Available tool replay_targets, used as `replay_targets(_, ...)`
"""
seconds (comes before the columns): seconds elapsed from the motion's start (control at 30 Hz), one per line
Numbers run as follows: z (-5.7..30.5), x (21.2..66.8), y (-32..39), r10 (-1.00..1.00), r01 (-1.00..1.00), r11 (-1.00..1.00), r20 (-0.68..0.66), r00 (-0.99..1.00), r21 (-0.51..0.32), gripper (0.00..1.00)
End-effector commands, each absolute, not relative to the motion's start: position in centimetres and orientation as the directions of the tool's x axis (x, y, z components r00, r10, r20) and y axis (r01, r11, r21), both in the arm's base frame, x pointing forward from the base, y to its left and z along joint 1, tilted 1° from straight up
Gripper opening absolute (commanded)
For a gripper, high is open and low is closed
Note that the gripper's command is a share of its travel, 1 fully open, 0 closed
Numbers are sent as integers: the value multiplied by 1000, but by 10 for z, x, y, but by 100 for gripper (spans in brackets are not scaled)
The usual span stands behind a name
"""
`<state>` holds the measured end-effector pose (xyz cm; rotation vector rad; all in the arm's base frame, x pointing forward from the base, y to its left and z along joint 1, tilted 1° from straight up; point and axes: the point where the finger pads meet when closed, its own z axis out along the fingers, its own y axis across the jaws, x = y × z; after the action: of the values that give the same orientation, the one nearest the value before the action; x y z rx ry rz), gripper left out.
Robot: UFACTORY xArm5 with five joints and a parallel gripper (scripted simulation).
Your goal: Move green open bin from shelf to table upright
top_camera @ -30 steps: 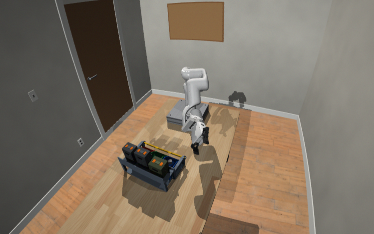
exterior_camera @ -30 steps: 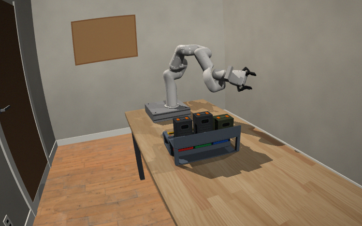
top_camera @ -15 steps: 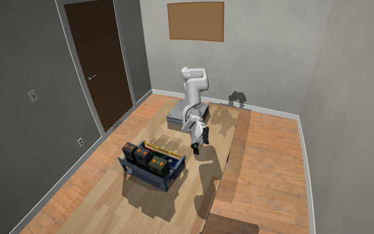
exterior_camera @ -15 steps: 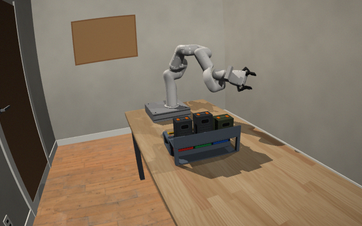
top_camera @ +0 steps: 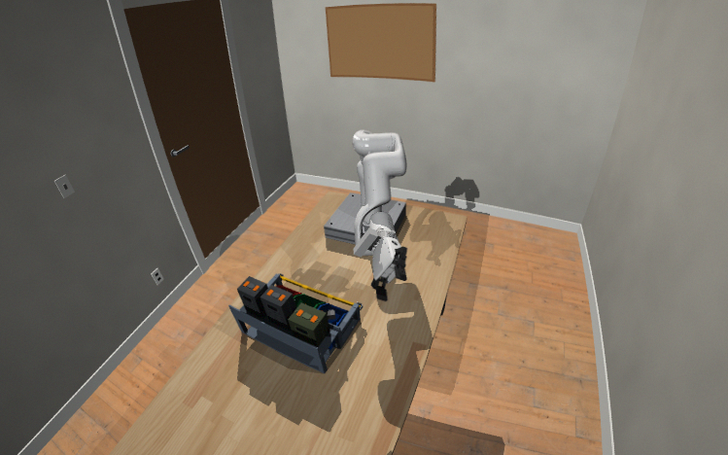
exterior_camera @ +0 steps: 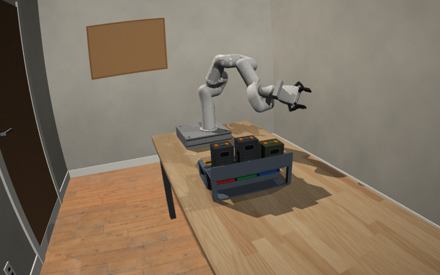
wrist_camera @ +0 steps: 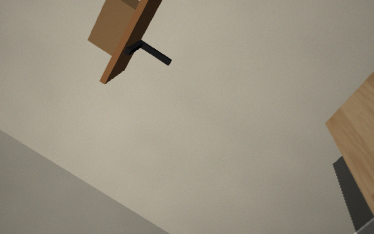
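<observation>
A blue-grey shelf rack (top_camera: 298,328) stands on the wooden table (exterior_camera: 282,218). Its lower level holds three open bins, which show in the exterior view only as front strips: red (exterior_camera: 225,181), green (exterior_camera: 247,177) and blue (exterior_camera: 268,173). In the top view the green open bin (top_camera: 314,305) peeks out behind the boxes on top, and its parts are hidden. My gripper (exterior_camera: 302,99) is open and empty. It is held high in the air, well above and beyond the rack, and points away from it. It also shows in the top view (top_camera: 390,277). The wrist view shows only wall and wood.
Two dark grey closed boxes (exterior_camera: 222,153) (exterior_camera: 247,148) and an olive one (exterior_camera: 272,147) with orange latches stand on the rack's top. A yellow bar (top_camera: 315,291) runs along the rack's far side. The arm's grey base (exterior_camera: 203,134) sits at the table's far end.
</observation>
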<state>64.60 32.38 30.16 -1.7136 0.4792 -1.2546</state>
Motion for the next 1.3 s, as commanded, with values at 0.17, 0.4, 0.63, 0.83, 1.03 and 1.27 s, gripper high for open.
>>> replay_targets(0.17, 304, 646, 324, -746, 204, -492, 531, 401, -846, 100)
replay_targets(0.4, 304, 637, 324, -746, 204, -492, 531, 401, -846, 100)
replay_targets(0.63, 303, 617, 326, -746, 204, -492, 531, 401, -846, 100)
replay_targets(0.83, 303, 602, 327, -746, 204, -492, 531, 401, -846, 100)
replay_targets(1.03, 303, 586, 327, -746, 204, -492, 531, 401, -846, 100)
replay_targets(1.27, 303, 571, 328, -746, 204, -492, 531, 401, -846, 100)
